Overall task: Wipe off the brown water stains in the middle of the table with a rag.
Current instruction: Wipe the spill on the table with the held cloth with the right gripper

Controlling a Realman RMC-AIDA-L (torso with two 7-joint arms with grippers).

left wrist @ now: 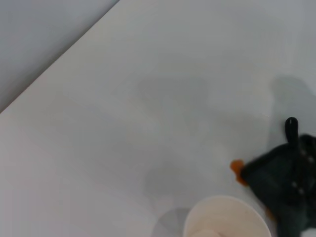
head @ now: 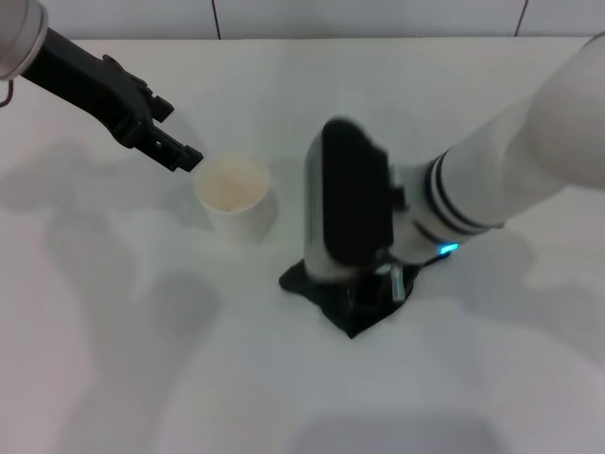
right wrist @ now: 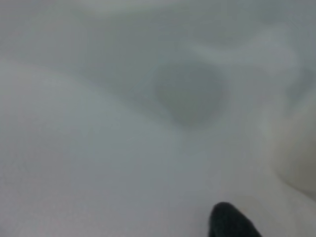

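Here, right gripper (head: pixel 364 288) seemingly pressing rag (head: pixel 352 307) on table (head: pixel 113 359)

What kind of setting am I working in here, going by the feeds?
Probably a bare lab or test bench, not a home kitchen: a plain white smooth tabletop, one white paper cup, a dark cloth rag over an orange-brown spill, pale panelled wall behind.

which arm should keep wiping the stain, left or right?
Right. The right gripper is down on the rag over the brown water stains. The left gripper hovers beside the cup.
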